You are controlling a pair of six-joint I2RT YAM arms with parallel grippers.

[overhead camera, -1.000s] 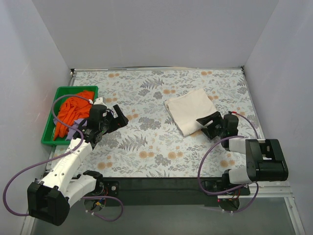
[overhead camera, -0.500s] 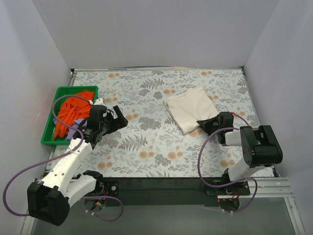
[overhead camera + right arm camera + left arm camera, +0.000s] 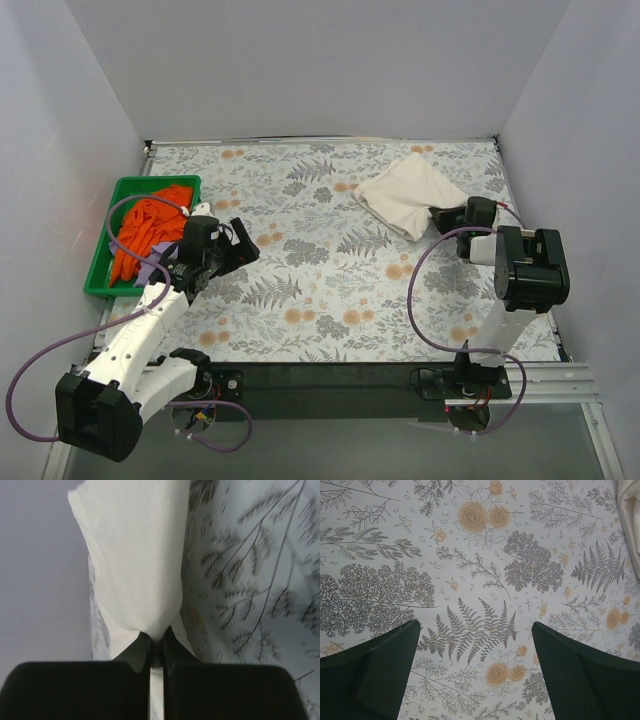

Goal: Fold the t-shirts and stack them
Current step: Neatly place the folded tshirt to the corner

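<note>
Pinching an edge of the large cream cloth t-shirt [image 3: 405, 190], the right gripper [image 3: 447, 213] is clamped tight on it at two o'clock on the floral-patterned table [image 3: 330, 290].
The right arm stretches far forward. The left gripper [image 3: 245, 243], fingers spread wide, hovers at nine o'clock beside the green plastic tray [image 3: 125, 184] that holds the crumpled bright orange t-shirt [image 3: 150, 225]; the left arm hides the tray's near corner.

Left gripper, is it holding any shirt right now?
No, the left gripper stands open above the floral table cover, holding nothing.
</note>
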